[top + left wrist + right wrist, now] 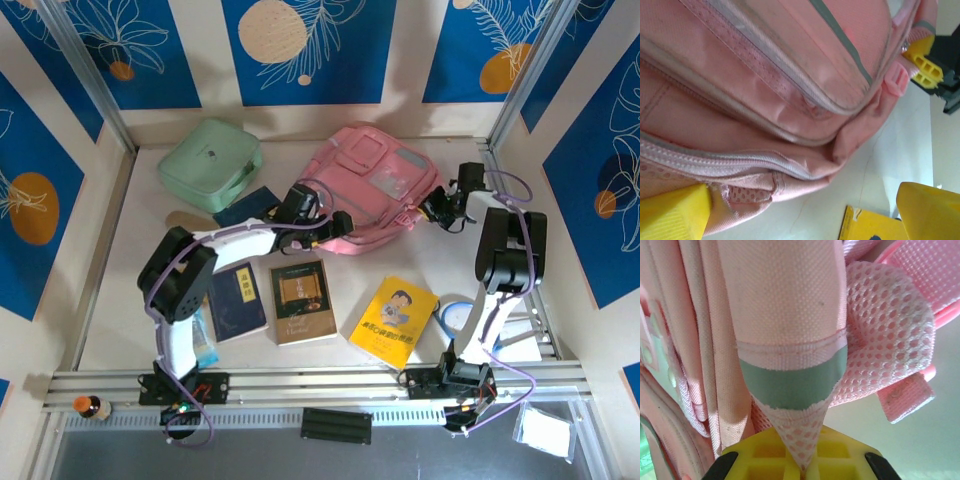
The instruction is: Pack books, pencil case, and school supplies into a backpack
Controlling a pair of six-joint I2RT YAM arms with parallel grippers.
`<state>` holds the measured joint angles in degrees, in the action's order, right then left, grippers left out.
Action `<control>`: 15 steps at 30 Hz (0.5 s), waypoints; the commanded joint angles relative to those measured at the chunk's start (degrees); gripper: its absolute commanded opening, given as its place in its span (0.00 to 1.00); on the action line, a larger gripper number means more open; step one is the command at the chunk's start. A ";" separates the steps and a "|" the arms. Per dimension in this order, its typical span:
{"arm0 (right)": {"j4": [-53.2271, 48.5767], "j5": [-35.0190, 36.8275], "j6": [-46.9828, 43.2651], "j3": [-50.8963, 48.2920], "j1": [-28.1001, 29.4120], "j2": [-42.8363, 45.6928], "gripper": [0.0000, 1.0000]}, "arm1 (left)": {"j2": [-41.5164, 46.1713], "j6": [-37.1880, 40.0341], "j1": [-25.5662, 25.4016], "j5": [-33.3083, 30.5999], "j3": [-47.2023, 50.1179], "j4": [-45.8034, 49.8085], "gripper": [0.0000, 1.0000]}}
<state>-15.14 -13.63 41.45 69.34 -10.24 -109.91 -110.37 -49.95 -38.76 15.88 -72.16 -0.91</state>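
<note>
The pink backpack (370,180) lies flat at the back centre. My left gripper (335,228) is open at its near left edge; in the left wrist view the yellow fingers (672,212) stand wide apart, with the backpack's zipped seam (765,165) just above them. My right gripper (432,212) is shut on a pink mesh strap end of the backpack (800,440) at its right side. A navy book (237,300), a brown book (301,300) and a yellow book (394,320) lie in front. Another navy book (247,206) pokes out beside the tan pencil case (185,220).
A mint-green square case (210,165) sits at the back left. A round blue-and-white item (455,315) lies by the right arm's base. A pale blue item (205,345) lies by the left base. Walls close in the sides and back.
</note>
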 commanded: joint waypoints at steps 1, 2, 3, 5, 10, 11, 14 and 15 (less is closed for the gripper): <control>-1.17 -3.23 0.80 -5.47 -1.83 7.31 0.06 | -2.86 -1.61 0.10 1.39 -1.99 -2.85 0.94; -1.23 -3.60 0.82 -6.93 -2.04 9.27 0.06 | -3.51 -1.28 0.46 1.10 -2.66 -2.81 0.94; -1.29 -3.70 0.89 -8.32 -2.22 11.10 0.06 | -4.30 -0.60 0.86 1.08 -3.77 -2.16 0.94; -1.30 -3.97 1.44 -10.78 -2.24 14.36 0.06 | -6.23 0.85 2.03 1.15 -6.41 -0.01 0.94; 1.29 -8.48 5.31 -15.43 -0.57 18.65 0.06 | -9.02 5.99 5.75 -1.40 -12.52 5.07 0.94; 2.07 -9.16 6.44 -16.08 -0.03 19.13 0.06 | -9.02 6.93 6.55 -2.49 -13.90 6.96 0.94; 4.54 -8.98 10.70 -17.46 1.68 20.61 0.06 | -6.27 10.32 7.82 -6.48 -14.96 11.87 0.94; 5.04 -8.46 11.98 -17.57 2.17 21.17 0.06 | -4.51 11.68 7.85 -8.46 -14.58 13.79 0.94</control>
<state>-12.69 -16.29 48.60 52.38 -9.67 -91.70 -118.21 -43.70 -31.90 13.21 -85.43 5.54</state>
